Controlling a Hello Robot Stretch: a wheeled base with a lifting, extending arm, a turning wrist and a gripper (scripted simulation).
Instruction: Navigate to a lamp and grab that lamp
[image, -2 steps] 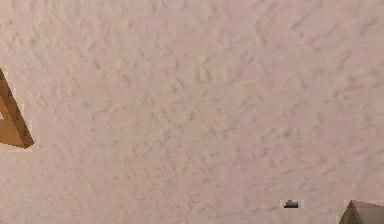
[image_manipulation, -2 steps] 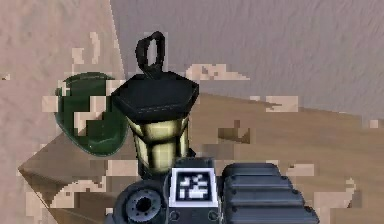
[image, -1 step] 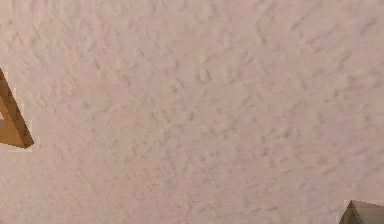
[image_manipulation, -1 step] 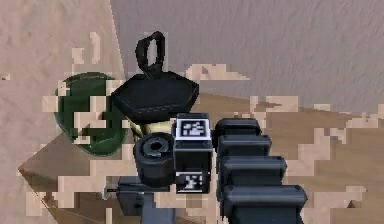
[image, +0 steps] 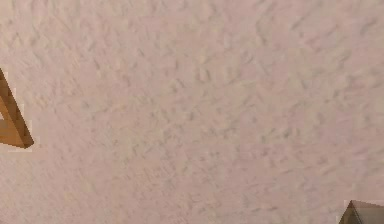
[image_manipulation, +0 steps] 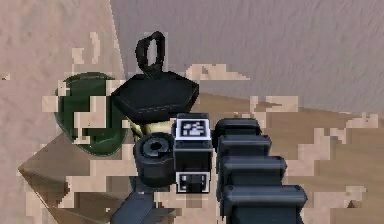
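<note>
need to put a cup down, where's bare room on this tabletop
Barest patch: the tabletop on the arm side view's right, between the arm and the grey wall. Crowded on the left, where the black lamp and a dark green round thing stand close together.

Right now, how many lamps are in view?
1: a black lamp-like thing with a loop handle, on the mottled beige tabletop, right of a dark green round thing. The dark arm may hide more.
</note>
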